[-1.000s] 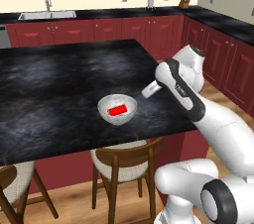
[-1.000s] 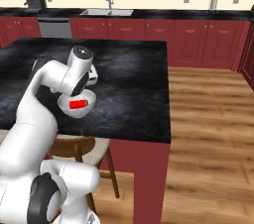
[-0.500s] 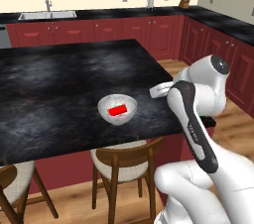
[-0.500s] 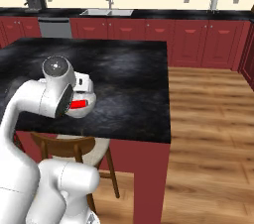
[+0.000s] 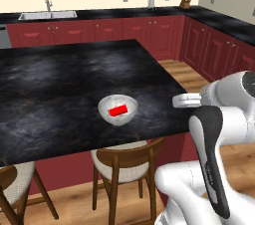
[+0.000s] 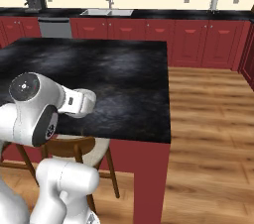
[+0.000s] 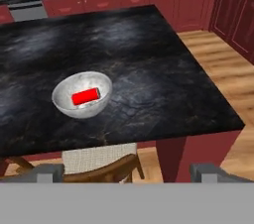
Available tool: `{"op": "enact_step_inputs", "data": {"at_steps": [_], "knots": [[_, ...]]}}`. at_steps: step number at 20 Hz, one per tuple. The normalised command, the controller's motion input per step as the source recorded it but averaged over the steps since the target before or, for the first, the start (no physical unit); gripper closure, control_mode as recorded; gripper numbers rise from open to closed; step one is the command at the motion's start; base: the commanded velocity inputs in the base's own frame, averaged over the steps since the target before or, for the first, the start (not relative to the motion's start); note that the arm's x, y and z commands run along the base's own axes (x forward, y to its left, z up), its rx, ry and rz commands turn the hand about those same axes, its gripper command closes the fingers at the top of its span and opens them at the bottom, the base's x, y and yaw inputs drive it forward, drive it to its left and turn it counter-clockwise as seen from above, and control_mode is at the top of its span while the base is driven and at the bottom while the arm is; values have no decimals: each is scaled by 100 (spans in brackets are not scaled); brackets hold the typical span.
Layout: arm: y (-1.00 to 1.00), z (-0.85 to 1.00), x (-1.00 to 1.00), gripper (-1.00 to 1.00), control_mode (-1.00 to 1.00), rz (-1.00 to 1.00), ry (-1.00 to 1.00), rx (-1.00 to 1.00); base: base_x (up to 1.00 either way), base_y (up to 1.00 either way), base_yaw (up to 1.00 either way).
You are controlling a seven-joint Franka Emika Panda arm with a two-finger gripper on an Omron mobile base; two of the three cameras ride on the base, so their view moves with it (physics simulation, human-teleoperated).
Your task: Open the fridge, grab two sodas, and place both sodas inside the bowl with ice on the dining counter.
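- A soda (image 5: 118,110) lies on its side in the bowl (image 5: 105,108), its long axis running across the bowl, tilted slightly against the counter's near edge.
- The bowl sits on the counter (image 5: 60,74) near the front edge, above a chair (image 5: 122,157).
- The gripper (image 7: 126,172) is spread wide and holds nothing, back off the counter's edge.

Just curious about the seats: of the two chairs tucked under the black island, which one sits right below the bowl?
The right-hand chair, fully in view just beneath the bowl holding a red can. The other chair is at the picture's left edge.
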Motion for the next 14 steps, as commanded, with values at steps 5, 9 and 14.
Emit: {"op": "enact_step_inputs", "data": {"at_steps": [5, 9, 14], "knots": [[-16, -19, -100, -100, -100, -11, -14, 0, 0, 0, 0], [48, -49, -49, -100, -100, -1, -12, -13, 0, 0, 0], [22, -20, -9, -100, -100, 0, -1, -9, 0, 0, 0]]}}
